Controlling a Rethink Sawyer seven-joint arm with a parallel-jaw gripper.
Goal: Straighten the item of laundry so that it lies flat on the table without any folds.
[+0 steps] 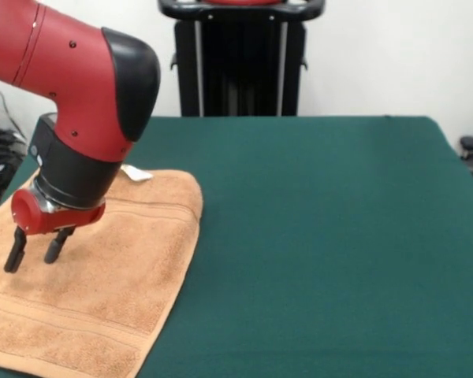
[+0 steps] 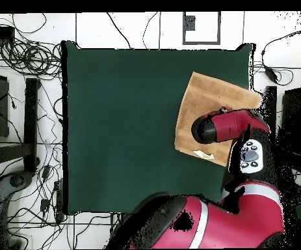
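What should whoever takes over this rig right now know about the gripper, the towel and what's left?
Gripper: open, empty, fingers pointing down just above the towel.
Towel: spread at one side of the green table, white tag showing at its robot-side edge. The front view shows no folds; one corner runs out of the picture and the arm covers part from overhead.
Left: check the hidden parts lie flat, then withdraw.
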